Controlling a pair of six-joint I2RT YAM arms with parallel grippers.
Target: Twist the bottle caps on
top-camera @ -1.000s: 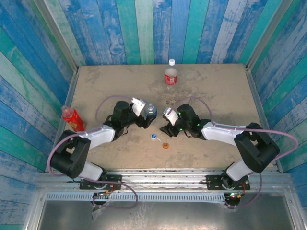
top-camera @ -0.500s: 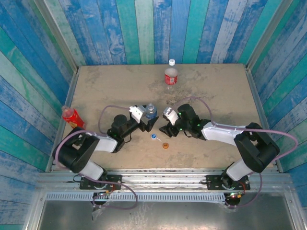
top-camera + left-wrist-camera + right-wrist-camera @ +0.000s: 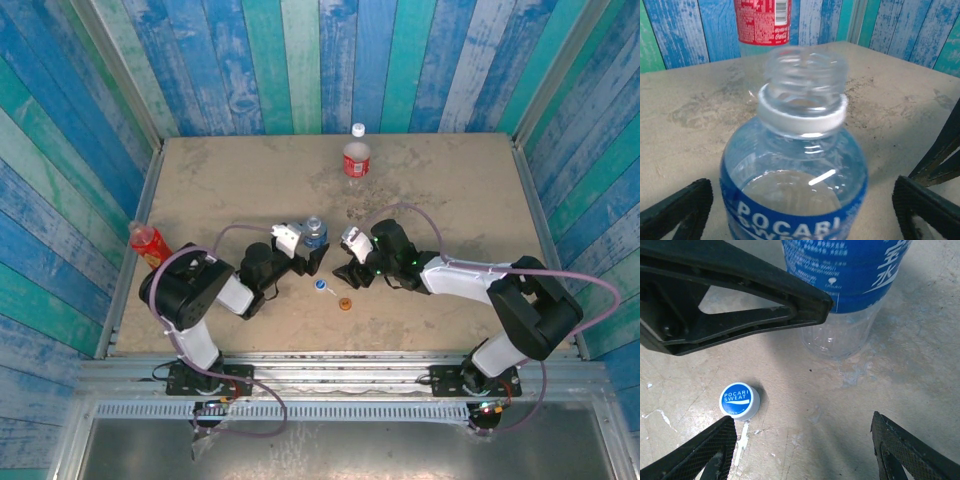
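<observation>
A clear bottle with a blue label (image 3: pixel 795 165) stands uncapped between the wide-apart fingers of my left gripper (image 3: pixel 800 205), which is open around it without touching. From above, this bottle (image 3: pixel 314 231) is mid-table with the left gripper (image 3: pixel 312 254) at its near side. My right gripper (image 3: pixel 805 445) is open over bare table. The blue cap (image 3: pixel 740 400) lies just beyond its left fingertip, in front of the bottle (image 3: pixel 850 290). In the top view the right gripper (image 3: pixel 343 270) hovers right of the blue cap (image 3: pixel 321 286) and the orange cap (image 3: pixel 346 304).
A red-label bottle (image 3: pixel 357 160) with a white cap (image 3: pixel 358 130) on top stands at the back of the table. A slim red bottle (image 3: pixel 148 244) stands against the left wall. The left gripper's black finger (image 3: pixel 740 290) crosses the right wrist view.
The left arm has swung its elbow toward the back right, its gripper staying at the blue-label bottle. The right arm has barely moved.
</observation>
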